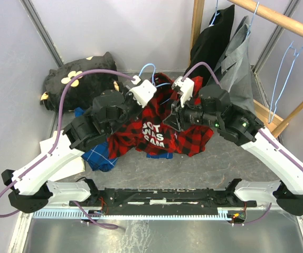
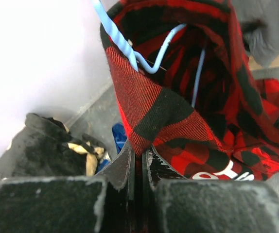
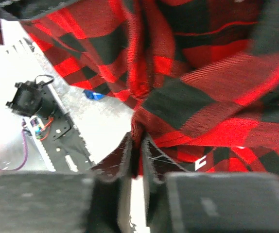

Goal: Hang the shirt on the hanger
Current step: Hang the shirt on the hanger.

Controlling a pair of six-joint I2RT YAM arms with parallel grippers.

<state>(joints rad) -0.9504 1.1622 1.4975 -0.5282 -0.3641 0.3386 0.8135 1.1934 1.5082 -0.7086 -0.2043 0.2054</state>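
Shirt [image 1: 159, 132] hangs above mid bench [image 1: 246, 163], hanger [image 2: 154, 63] inside its neck, left tool [image 2: 140, 158] pinched tight on an edge, right tool [image 3: 138, 150] nipped on a fold; risk: either grip slackening lets cloth slide off the wire.

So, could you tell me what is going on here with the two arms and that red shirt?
Both arms hold the red-and-black plaid shirt up between them. The left gripper is shut on one fabric edge, and the right gripper has a fold pinched between its fingers. The light-blue hanger sits partly inside the shirt, its hook sticking out at the top. The shirt is bunched, not yet hanging straight.
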